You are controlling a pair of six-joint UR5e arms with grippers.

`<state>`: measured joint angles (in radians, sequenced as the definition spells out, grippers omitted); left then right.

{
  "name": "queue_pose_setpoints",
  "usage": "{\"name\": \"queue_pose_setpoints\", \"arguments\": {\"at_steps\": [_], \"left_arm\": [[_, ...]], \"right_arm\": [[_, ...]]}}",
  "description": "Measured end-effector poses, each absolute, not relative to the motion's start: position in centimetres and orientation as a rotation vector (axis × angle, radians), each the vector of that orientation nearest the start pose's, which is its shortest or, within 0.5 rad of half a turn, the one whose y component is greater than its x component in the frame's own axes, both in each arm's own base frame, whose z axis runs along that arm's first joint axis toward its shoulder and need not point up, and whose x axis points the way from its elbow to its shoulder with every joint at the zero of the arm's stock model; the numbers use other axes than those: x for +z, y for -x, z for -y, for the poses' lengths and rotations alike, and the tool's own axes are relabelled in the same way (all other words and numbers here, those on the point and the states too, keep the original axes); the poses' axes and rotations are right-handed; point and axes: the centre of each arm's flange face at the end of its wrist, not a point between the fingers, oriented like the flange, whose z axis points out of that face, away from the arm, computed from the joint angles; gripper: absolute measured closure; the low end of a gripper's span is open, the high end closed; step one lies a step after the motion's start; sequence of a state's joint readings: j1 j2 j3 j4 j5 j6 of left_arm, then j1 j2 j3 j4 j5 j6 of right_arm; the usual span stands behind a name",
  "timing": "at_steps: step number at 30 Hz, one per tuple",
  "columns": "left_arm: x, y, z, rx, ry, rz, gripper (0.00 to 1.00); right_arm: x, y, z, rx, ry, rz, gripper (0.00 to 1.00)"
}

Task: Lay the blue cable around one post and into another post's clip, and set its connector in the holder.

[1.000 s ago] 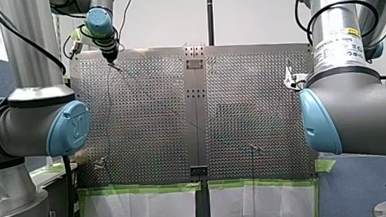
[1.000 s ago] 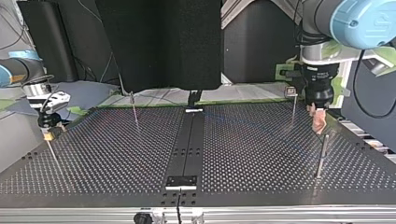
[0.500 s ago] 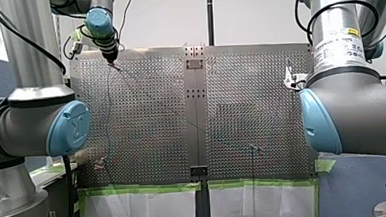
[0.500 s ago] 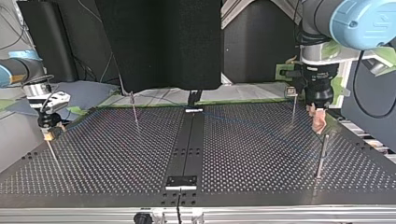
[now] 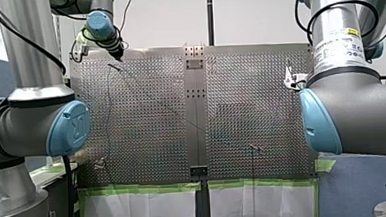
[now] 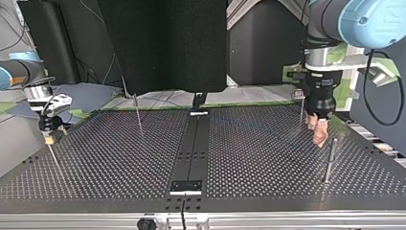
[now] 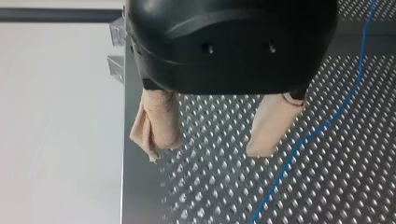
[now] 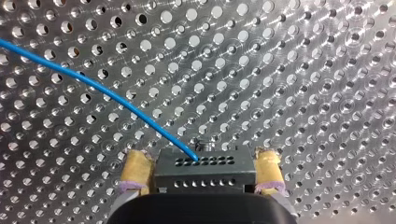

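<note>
The counter (image 6: pixel 119 158) is perforated metal in two halves with a dark strip (image 6: pixel 194 143) down its middle. A black panel (image 6: pixel 163 43) stands past one edge and a white wall (image 5: pixel 256 15) closes the room past the other.

I count two pincers, four thin posts, one cable and one connector.

My left pincer (image 7: pixel 205 153) hangs with its beige pads (image 7: pixel 156 119) apart and nothing between them. The blue cable (image 7: pixel 322 126) runs over the counter just beside one pad. One post (image 6: pixel 330 160) stands just beside this pincer. Another post (image 6: pixel 300 112), near it on the other side, carries a clip (image 6: pixel 297 93) that is too small for me to tell whether anything sits in it.

My right pincer (image 8: pixel 201 158) is clamped on the black connector (image 8: pixel 205 175), and the cable leaves the connector ahead of it. A third post (image 6: pixel 53 155) stands just by this pincer. The fourth post (image 6: pixel 138 112) is well apart from both pincers.
</note>
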<state>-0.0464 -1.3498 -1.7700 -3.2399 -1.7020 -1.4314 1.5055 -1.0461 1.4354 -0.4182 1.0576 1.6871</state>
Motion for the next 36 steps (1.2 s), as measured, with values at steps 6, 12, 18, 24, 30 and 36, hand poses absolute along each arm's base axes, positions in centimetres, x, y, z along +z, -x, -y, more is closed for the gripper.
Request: {"name": "queue_pose_setpoints", "arguments": {"at_steps": [6,12,18,24,30,36], "left_arm": [[46.6,-38.1,13.5,0.185,-0.034,-1.668,0.0],[45.8,-38.5,12.7,0.207,0.0,-1.686,0.0],[45.5,-39.1,11.9,0.226,0.021,-1.691,0.0],[45.5,-39.3,10.8,0.269,0.056,-1.689,0.0],[45.5,-39.4,10.1,0.289,0.074,-1.687,0.0],[45.5,-39.5,9.7,0.297,0.084,-1.686,0.0]], "right_arm": [[28.4,-13.8,67.6,1.618,-1.48,1.04,0.0],[28.4,-13.8,67.6,1.619,-1.48,1.04,0.0],[28.4,-13.8,67.6,1.619,-1.48,1.04,0.0],[28.4,-13.8,67.6,1.618,-1.48,1.04,0.0],[28.4,-13.8,67.6,1.618,-1.48,1.04,0.0],[28.4,-13.8,67.6,1.618,-1.48,1.04,0.0]]}}
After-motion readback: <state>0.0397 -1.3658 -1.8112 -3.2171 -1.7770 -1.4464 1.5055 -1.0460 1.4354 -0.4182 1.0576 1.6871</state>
